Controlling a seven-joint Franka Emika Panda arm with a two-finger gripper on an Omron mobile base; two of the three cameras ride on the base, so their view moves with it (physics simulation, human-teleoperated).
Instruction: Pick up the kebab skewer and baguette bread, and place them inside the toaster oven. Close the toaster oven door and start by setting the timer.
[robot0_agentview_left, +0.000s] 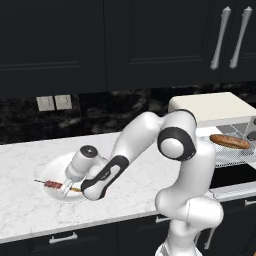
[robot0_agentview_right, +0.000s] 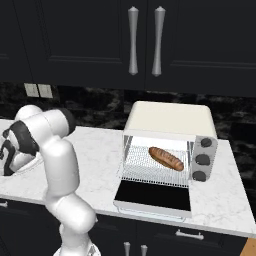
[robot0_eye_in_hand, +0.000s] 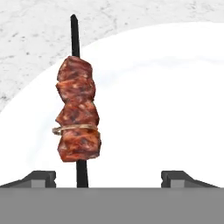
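Observation:
The kebab skewer (robot0_eye_in_hand: 78, 116), a dark stick with red-brown meat chunks, lies on a white plate (robot0_eye_in_hand: 166, 100). My gripper (robot0_eye_in_hand: 108, 179) hangs low over it, open. The stick's bare end runs between the two fingertips (robot0_eye_in_hand: 41, 178), nearer the left one, and neither touches it. From the left base view the gripper (robot0_agentview_left: 65, 190) points down at the skewer (robot0_agentview_left: 52, 184) on the plate (robot0_agentview_left: 52, 167). The baguette bread (robot0_agentview_right: 166, 158) rests on the wire rack inside the toaster oven (robot0_agentview_right: 170, 120). The toaster oven door (robot0_agentview_right: 154, 196) lies folded down flat, open.
White marble counter (robot0_agentview_right: 100, 150) runs between plate and oven. Three grey knobs (robot0_agentview_right: 202, 159) sit on the oven's right front. Dark wall cabinets (robot0_agentview_right: 145, 40) hang above, and two wall sockets (robot0_agentview_left: 54, 102) are on the black backsplash.

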